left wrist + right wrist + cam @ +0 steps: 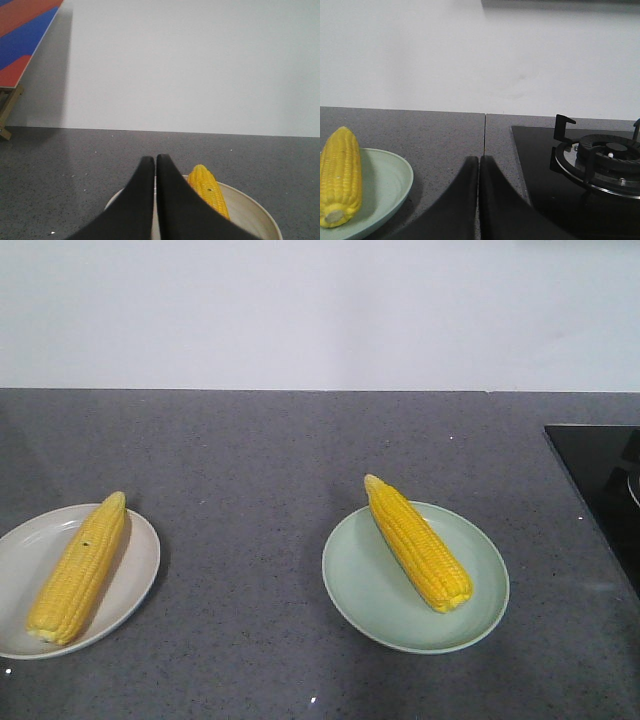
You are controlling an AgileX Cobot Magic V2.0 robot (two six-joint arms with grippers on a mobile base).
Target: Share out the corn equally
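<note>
One bright yellow cob [78, 570] lies on my white plate [140, 565], tip toward one o'clock; another cob [417, 542] on the green plate [365, 585], tip toward eleven; my left gripper [155, 161] and right gripper [478, 161] are both pressed together, empty

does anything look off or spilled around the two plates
Nothing is spilled. One corn cob lies on the white plate, one corn cob on the green plate. Only oddity: a small dark speck on the left cob.

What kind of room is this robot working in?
Most likely a kitchen, or a mock-up of one. There is a grey stone-look counter, a black gas hob with a burner set into it, and corn served on plates.
</note>
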